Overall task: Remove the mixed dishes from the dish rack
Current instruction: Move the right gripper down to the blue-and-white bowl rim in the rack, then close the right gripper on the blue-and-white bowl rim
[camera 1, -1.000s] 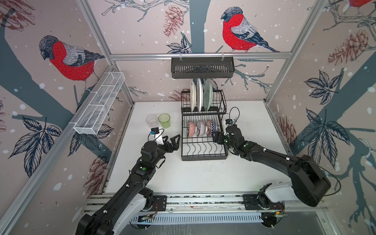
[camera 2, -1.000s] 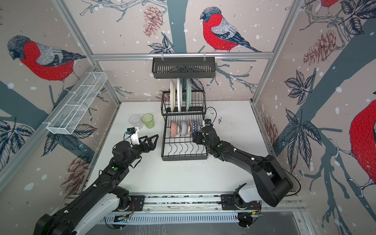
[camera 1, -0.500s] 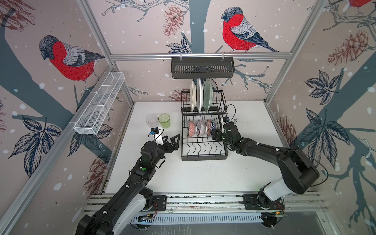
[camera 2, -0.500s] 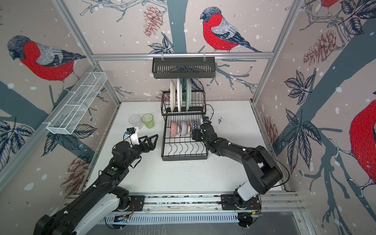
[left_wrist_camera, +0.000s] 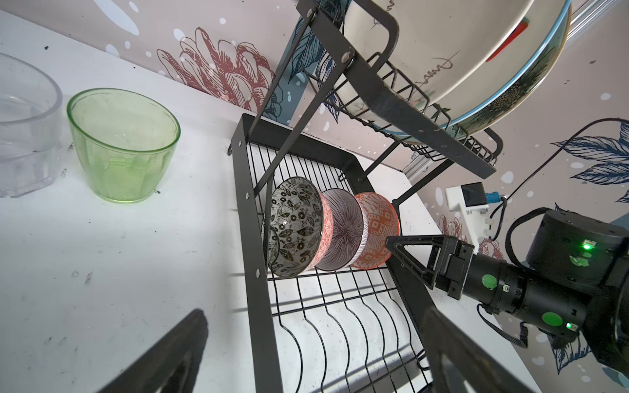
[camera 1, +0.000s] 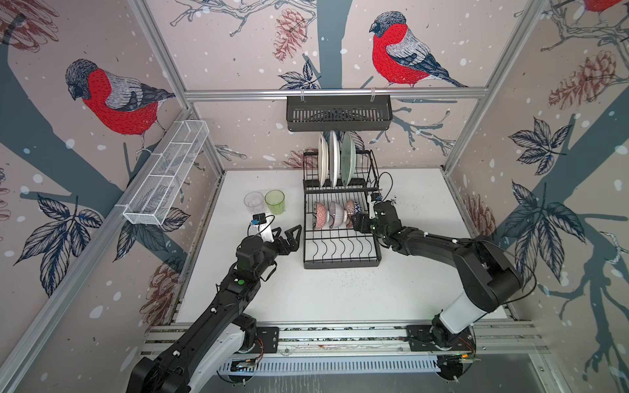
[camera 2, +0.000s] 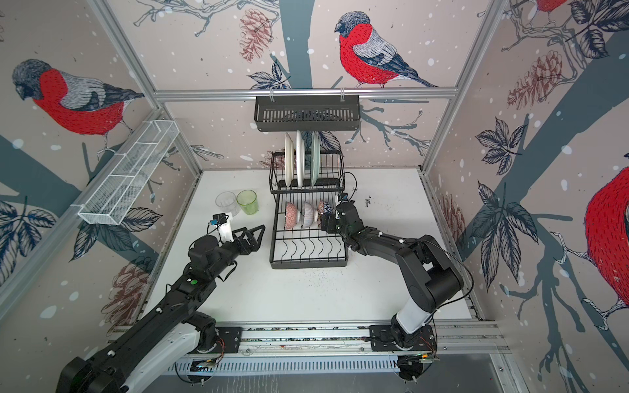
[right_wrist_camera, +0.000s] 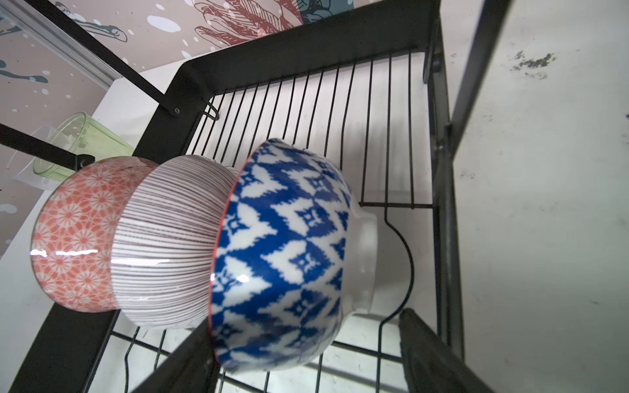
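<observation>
Into rack (camera 1: 340, 262), centre frame, lower tier: pushed right tool (camera 1: 355, 219) in from the right, spread astride blue bowl (right_wrist_camera: 282, 245), nothing clamped yet; likely next out. Kept left tool (camera 1: 287, 232) wide, empty, left of rack. Plates (camera 1: 334, 160) racked above; glasses (camera 1: 274, 201) out on desk (camera 1: 340, 299).

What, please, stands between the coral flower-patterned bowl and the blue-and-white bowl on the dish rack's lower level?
The purple-striped bowl stands on edge between them; the right wrist view shows it best.

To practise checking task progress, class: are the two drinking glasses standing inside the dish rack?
No, the green glass and the clear glass both stand on the white table, apart from the dish rack.
</observation>
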You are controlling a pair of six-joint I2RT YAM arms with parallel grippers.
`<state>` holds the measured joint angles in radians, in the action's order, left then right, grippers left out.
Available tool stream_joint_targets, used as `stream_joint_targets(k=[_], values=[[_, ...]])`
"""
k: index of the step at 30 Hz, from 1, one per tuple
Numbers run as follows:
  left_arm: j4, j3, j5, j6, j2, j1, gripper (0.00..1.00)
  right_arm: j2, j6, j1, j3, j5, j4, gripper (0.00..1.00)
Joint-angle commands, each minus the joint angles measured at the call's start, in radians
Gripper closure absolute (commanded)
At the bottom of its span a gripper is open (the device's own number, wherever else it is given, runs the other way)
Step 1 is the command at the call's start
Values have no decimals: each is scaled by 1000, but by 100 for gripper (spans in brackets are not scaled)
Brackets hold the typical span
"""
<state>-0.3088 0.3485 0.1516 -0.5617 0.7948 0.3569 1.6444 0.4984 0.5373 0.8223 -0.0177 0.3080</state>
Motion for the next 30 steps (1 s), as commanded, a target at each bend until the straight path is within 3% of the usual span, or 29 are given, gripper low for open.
stream_joint_targets(k=[1, 9, 19, 30], values=[[-46, 1, -9, -1, 4, 1, 2, 16, -10, -2, 14, -22, 38, 19], [-49, 3, -6, 2, 12, 1, 2, 59, -33, -8, 43, -36, 40, 12], [-48, 3, -7, 3, 18, 1, 2, 115, -45, -7, 77, -69, 49, 12], [-46, 4, -9, 3, 18, 1, 2, 109, -56, 14, 65, -39, 63, 28]])
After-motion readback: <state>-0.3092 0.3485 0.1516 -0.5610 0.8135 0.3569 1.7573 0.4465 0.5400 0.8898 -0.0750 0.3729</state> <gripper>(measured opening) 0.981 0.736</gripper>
